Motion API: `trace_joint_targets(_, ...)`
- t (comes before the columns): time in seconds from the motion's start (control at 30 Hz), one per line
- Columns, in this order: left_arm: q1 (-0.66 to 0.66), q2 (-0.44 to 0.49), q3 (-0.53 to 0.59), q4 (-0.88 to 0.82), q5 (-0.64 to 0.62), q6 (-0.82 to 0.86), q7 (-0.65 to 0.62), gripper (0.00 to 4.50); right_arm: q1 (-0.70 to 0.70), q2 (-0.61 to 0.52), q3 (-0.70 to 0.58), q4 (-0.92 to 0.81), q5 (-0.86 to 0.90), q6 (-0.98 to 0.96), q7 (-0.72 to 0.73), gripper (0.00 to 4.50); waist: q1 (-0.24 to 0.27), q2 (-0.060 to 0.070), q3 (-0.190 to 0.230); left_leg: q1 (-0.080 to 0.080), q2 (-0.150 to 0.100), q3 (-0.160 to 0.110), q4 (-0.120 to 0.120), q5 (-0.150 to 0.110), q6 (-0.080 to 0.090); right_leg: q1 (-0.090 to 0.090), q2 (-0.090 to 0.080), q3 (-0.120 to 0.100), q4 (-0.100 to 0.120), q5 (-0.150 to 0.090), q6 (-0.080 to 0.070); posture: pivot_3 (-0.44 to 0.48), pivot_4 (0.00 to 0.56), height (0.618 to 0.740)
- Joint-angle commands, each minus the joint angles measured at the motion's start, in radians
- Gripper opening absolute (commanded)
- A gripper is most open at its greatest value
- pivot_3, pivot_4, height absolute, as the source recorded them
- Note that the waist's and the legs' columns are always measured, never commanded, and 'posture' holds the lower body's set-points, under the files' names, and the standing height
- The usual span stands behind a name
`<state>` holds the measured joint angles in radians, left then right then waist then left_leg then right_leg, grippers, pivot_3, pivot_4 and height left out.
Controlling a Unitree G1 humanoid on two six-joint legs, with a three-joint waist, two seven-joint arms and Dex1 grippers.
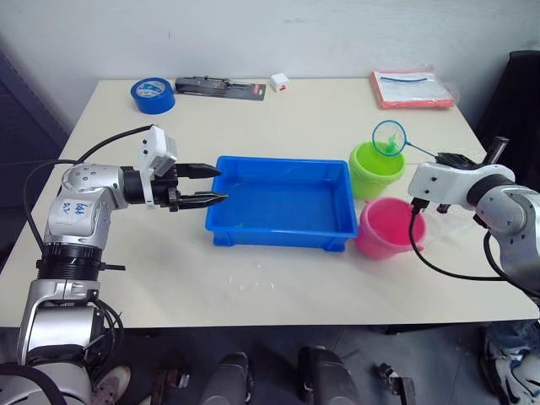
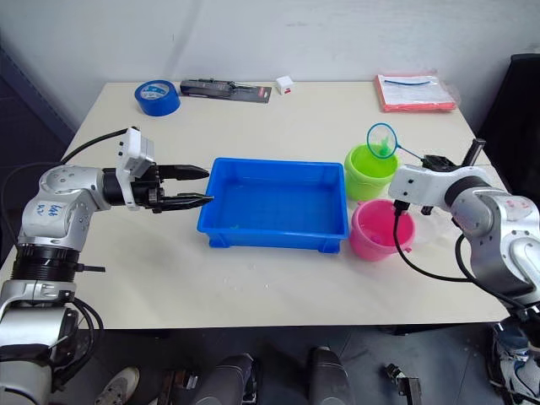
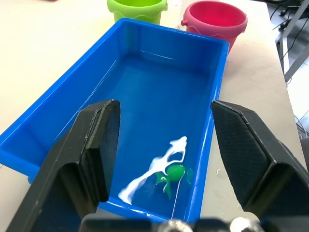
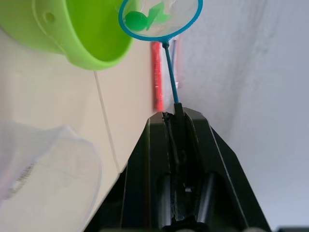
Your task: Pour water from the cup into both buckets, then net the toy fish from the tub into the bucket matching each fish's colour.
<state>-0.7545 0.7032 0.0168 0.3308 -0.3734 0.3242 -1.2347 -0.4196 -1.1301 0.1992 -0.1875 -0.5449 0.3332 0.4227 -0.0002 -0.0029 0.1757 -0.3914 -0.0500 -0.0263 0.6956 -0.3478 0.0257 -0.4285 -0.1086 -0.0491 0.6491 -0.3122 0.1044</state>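
The blue tub holds water in the middle of the table, with a green toy fish near its left end. My left gripper hangs open just off the tub's left rim. To the tub's right stand the lime green bucket and, nearer me, the pink bucket. My right gripper is shut on the net's thin handle. The net hovers over the green bucket's rim with a green fish inside. The clear cup stands beside the pink bucket.
Along the table's far edge lie a blue tape roll, a black packaged tool, a small white box and a red folder. Water drops spot the table in front of the tub.
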Motion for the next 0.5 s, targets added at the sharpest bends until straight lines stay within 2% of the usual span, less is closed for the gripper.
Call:
trace_joint_targets(0.03,-0.003,0.006,0.017,-0.014,-0.001,-0.006,0.0,3.26,0.018,-0.016,-0.004,-0.002,-0.123,-0.063,-0.045,0.8,0.0,0.0,0.0,0.0,0.0,0.0,0.0,0.0,0.0,0.0,0.0,0.0,0.0,0.0,0.0,0.0,0.15,0.737)
trace_joint_targets(0.3,0.009,0.012,0.021,-0.026,-0.004,0.001,0.001,3.26,0.102,0.002,-0.032,-0.008,-0.263,-0.141,-0.085,0.8,0.0,0.0,0.0,0.0,0.0,0.001,0.0,0.0,0.0,0.0,0.003,0.0,0.0,0.0,0.0,0.0,0.15,0.737)
trace_joint_targets(0.5,0.014,0.02,0.025,-0.034,-0.008,0.01,-0.004,3.26,0.082,0.048,-0.127,-0.031,-0.227,-0.146,-0.097,0.8,0.0,0.0,0.0,0.0,0.001,0.001,0.0,0.0,0.0,0.0,0.005,0.0,0.0,0.0,0.0,0.0,0.15,0.737)
